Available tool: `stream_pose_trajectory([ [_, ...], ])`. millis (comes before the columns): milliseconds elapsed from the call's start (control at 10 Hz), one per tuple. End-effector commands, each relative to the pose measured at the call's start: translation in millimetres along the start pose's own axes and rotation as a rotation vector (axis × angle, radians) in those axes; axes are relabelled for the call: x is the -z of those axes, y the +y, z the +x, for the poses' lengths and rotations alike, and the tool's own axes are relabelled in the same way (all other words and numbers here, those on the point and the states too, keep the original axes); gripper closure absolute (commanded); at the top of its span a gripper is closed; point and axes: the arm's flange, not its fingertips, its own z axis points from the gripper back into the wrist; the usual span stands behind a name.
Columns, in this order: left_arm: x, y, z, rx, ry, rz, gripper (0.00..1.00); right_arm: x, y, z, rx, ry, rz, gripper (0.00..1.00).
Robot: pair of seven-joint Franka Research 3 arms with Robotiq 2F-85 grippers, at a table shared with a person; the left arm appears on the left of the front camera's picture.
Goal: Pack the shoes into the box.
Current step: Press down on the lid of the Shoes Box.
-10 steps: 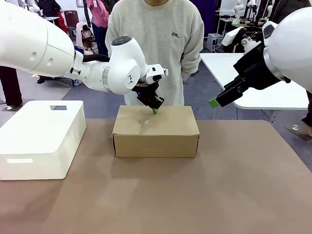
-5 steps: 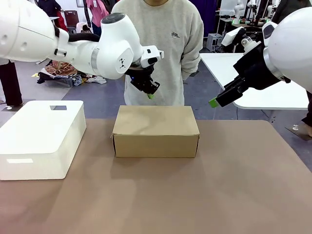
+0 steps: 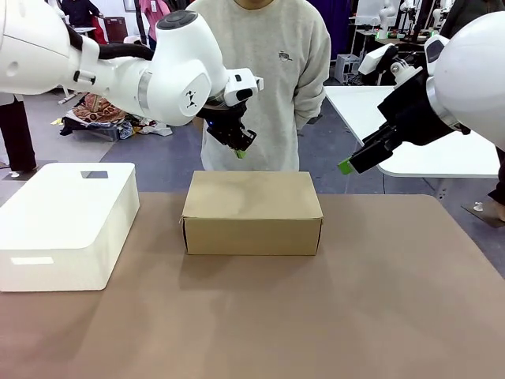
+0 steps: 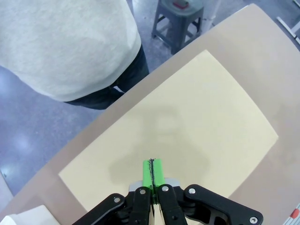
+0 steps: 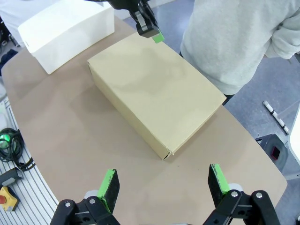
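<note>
You are looking across the table (image 3: pixel 379 316) from the robot's side toward the person (image 3: pixel 260 71). Both wrist cameras are looking steeply down from above; all three are sharing the closed box (image 3: pixel 252 212), the left wrist nearest.

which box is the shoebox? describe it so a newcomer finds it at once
On the brown table, look at the middle of the far side, just in front of the person in the grey sweatshirt. The shoebox is the closed tan cardboard one there; its neighbour, the white rounded plastic box, sits at the robot's left and is larger.
</note>
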Motion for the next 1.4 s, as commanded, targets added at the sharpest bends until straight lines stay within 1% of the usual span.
stream_pose_trajectory([
  [0,2.7,4.0,2.4,-0.005,-0.001,0.001,1.0,0.6,-0.1,0.2,-0.005,0.0,0.002,0.0],
  [600,5.0,1.6,3.7,-0.003,-0.001,-0.003,1.0,0.6,-0.1,0.2,-0.005,0.0,0.002,0.0],
  [700,-18.0,-2.3,-16.6,-0.001,-0.014,0.027,1.0,0.6,-0.1,0.2,-0.005,0.0,0.002,0.0],
  [900,-56.6,-5.3,-48.6,0.074,-0.013,0.036,1.0,0.6,-0.1,0.2,-0.005,0.0,0.002,0.0],
  [1000,-72.3,-6.6,-63.0,0.11,-0.005,0.008,0.81,0.6,-0.1,0.2,-0.005,0.0,0.002,0.0],
  [1300,-102.5,8.1,-99.9,0.195,-0.001,0.024,0.23,0.6,-0.1,0.2,-0.005,0.0,0.002,0.0],
])
